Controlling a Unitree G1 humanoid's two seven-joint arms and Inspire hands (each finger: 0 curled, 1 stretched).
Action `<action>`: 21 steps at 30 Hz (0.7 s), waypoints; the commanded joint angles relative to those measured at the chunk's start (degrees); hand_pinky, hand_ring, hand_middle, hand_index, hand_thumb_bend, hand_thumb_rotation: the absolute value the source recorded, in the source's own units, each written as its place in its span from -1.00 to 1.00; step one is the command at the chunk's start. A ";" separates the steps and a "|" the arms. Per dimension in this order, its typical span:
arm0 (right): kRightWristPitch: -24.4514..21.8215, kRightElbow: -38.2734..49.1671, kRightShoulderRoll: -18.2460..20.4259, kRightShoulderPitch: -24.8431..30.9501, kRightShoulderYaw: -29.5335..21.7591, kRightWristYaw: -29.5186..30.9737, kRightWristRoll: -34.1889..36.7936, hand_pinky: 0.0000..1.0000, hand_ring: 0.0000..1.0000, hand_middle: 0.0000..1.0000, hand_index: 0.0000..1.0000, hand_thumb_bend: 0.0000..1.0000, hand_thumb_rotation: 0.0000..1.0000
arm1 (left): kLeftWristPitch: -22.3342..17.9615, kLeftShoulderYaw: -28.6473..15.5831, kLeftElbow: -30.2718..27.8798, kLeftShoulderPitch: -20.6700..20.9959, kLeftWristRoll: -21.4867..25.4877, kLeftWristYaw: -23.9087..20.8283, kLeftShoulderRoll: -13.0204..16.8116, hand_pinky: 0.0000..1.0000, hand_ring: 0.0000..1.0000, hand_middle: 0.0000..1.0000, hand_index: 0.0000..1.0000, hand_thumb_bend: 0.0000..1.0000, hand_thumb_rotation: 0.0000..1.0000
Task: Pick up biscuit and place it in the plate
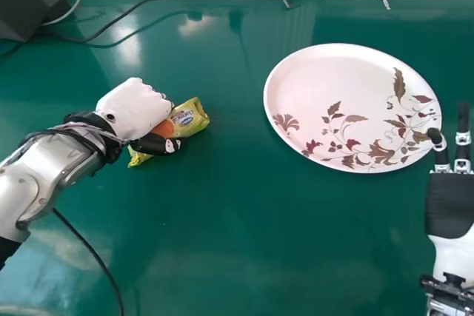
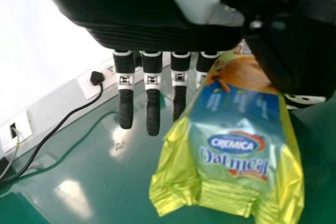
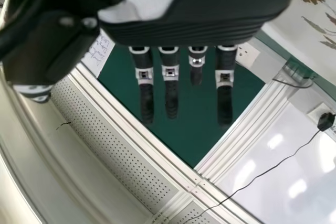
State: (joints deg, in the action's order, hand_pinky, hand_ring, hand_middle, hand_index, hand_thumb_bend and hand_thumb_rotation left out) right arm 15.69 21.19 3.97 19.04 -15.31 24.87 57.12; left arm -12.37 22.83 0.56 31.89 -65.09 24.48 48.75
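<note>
Over at the left of the frame, the robot's left hand, white-backed with black fingers and thumb, has the biscuit pinched between thumb and fingers: a soft, crinkly packet in yellow-green foil with a blue and orange label. One end of the packet sticks out towards the middle of the frame, the other pokes out below the thumb. Whether it is touching the glossy green table under it, I can't tell.

The big oval white plate, patterned with brown leaves and flowers, lies flat on the table at the upper right, well apart from the packet. At the right edge sits the robot's right hand, palm black, fingers straight and spread a little, their tips by the plate's lower right rim. In the upper left corner there's a dark, boxy object, with a thin black cable running near it.
</note>
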 commanded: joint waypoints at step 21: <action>4.11 2.35 4.14 1.15 0.85 -5.59 -1.01 0.03 0.45 0.48 0.22 0.75 -1.00 | -18.33 3.49 14.02 4.88 2.65 -9.91 1.95 -0.07 0.02 0.24 0.14 -0.15 -1.00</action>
State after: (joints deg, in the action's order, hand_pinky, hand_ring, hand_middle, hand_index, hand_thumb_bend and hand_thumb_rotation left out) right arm 19.04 23.56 4.13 19.80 -14.10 19.85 55.63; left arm -27.36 23.56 12.57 38.00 -62.21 13.99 50.53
